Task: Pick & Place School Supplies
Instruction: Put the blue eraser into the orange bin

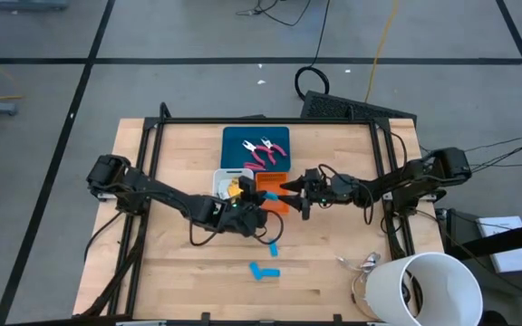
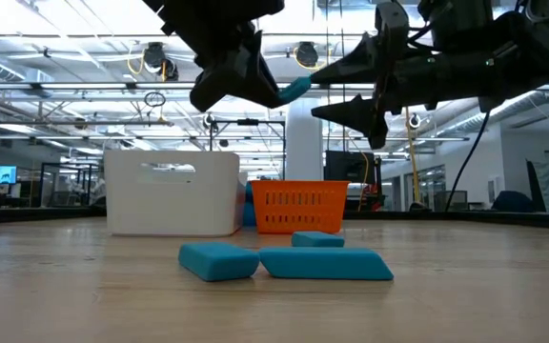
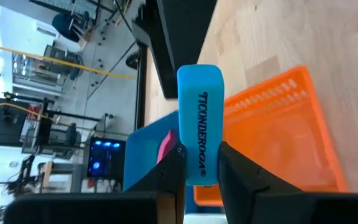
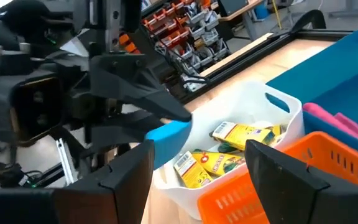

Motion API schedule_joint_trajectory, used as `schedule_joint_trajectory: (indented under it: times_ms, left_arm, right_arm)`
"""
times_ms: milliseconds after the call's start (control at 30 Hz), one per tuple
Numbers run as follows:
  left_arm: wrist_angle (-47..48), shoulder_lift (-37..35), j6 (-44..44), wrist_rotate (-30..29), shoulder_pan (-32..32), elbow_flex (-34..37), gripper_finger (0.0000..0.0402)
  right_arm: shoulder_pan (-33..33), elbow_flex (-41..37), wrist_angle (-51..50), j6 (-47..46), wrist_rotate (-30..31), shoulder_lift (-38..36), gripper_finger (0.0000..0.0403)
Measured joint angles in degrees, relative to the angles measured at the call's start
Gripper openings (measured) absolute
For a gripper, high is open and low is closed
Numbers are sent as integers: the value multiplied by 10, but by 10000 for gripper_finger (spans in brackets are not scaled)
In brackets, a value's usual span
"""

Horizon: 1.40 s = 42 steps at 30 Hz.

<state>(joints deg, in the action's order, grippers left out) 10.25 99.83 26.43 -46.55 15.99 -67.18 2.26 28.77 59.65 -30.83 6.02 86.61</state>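
Note:
My left gripper (image 3: 201, 163) is shut on a blue oblong piece (image 3: 200, 118) printed with dark letters, held in the air above the table by the orange tray (image 1: 271, 184). It also shows in the low view, left gripper (image 2: 260, 88) with the blue piece (image 2: 294, 90) sticking out. My right gripper (image 4: 201, 180) hangs open just beside it, right gripper (image 2: 339, 88), touching nothing. Three more blue pieces (image 2: 219, 260) lie flat on the table. Yellow pieces (image 4: 219, 158) lie in the white tray (image 4: 278, 102). Pink-handled tools (image 1: 263, 151) lie in the teal tray (image 1: 236, 142). My left gripper pinches the blue piece between its two fingers at one end (image 3: 201, 171). The fingers (image 3: 169, 171) lie on its two long flat faces, along its length. The piece is lifted clear of the table, and its free end (image 3: 199, 74) sticks out past the fingertips.
A big white cup (image 1: 433, 290) lies at the table's near right corner with a small tangle of wire (image 1: 362, 264) beside it. The three trays sit together at the table's middle and far side. Bare wood shows at the near left (image 1: 170, 281).

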Motion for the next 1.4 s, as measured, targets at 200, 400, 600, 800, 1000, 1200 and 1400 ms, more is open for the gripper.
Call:
schedule_joint_trajectory:
  times_ms: [200,400,600,800,1000,1200,1400]
  left_arm:
    - [21,1,-14,-24,2,0,77]
    - [-7,1,-12,9,-7,0,68]
    - [-31,1,-12,33,-18,0,77]
    - [-32,1,-14,56,-25,0,69]
    - [-44,1,-14,56,-25,0,78]
    - [-44,1,-16,63,-26,0,73]
    - [-45,-5,-39,63,-15,1,113]
  right_arm:
    - [1,0,6,1,-7,-1,247]
    - [1,0,2,0,-2,3,247]
    - [1,0,1,0,1,3,247]
    - [1,0,1,6,14,3,225]
    - [1,0,1,16,13,3,158]
    - [1,0,1,29,11,3,86]
    - [1,0,-3,70,10,3,21]
